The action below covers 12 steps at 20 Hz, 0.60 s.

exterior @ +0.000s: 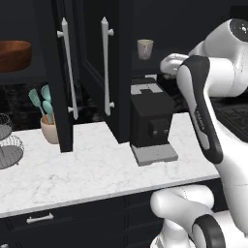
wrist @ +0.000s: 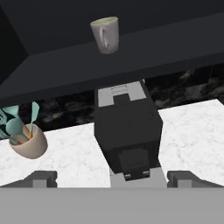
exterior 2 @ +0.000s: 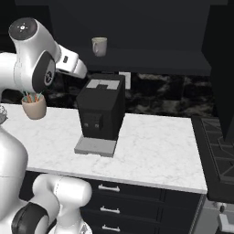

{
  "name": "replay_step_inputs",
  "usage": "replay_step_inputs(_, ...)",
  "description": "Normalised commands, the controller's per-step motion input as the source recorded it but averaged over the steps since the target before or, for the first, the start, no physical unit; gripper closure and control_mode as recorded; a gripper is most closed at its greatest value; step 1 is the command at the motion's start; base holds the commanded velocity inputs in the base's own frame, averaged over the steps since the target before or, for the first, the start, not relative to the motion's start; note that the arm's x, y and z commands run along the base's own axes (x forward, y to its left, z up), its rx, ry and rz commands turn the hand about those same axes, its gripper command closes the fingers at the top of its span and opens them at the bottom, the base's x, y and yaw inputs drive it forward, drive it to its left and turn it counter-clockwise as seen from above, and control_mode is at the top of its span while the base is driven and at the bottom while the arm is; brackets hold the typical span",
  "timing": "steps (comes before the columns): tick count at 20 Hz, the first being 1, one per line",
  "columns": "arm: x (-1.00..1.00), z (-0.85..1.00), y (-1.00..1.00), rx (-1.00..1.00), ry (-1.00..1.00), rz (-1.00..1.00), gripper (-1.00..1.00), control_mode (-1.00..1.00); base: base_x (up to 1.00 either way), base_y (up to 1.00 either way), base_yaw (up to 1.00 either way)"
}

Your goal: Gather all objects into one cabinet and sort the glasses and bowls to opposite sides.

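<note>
A pale grey-beige mug (exterior: 145, 49) (exterior 2: 99, 46) (wrist: 106, 34) stands upright on the dark inner shelf (wrist: 175, 43) of the black wall cabinet, above the coffee machine. Two of the cabinet's tall doors (exterior: 117, 72) hang open, each with a long white bar handle (exterior: 105, 65). The reddish-brown wooden bowl (exterior: 13, 54) rests on a shelf far to the left, left of both open doors (exterior: 54, 77). My gripper (wrist: 112, 178) is open and empty. It hangs in the air in front of and below the mug, above the counter, well apart from the mug.
A black coffee machine (exterior: 151, 121) (exterior 2: 100, 109) (wrist: 127, 131) stands on the white marble counter (exterior: 87, 169) right under the mug. Left of it are a beige pot of teal utensils (exterior: 49, 128) (wrist: 28, 142) and a wire basket (exterior: 7, 145). A stove (exterior 2: 219, 137) borders the counter's right end.
</note>
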Motion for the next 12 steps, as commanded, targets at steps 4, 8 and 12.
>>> replay_step_inputs(4,0.31,0.07,0.0,0.0,0.02,-0.08,-1.0,-1.0,0.0,0.0,0.0)
replay_step_inputs(8,0.39,0.02,0.0,0.0,0.04,-0.04,-1.0,-1.0,0.0,0.0,0.0)
replay_step_inputs(12,0.52,0.0,0.0,0.0,0.06,0.0,-1.0,-1.0,0.0,0.0,0.0)
